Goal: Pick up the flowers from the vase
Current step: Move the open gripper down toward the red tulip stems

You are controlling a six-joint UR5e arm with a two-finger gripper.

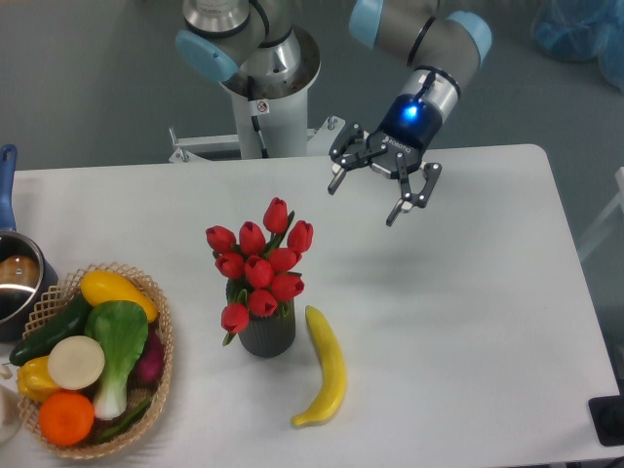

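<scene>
The flowers [260, 265], a bunch of red tulip buds with green leaves, stand upright in the vase [266, 331], a short dark grey ribbed cylinder near the table's middle. My gripper [366, 202] hangs in the air above the table, up and to the right of the bunch. Its black fingers [402, 206] are spread wide and hold nothing. A gap of bare table separates it from the tulips.
A yellow banana [327, 370] lies just right of the vase. A wicker basket [161, 331] of vegetables and fruit sits at the left front. A steel pot [15, 283] with a blue handle is at the left edge. The arm's base [268, 88] stands behind the table.
</scene>
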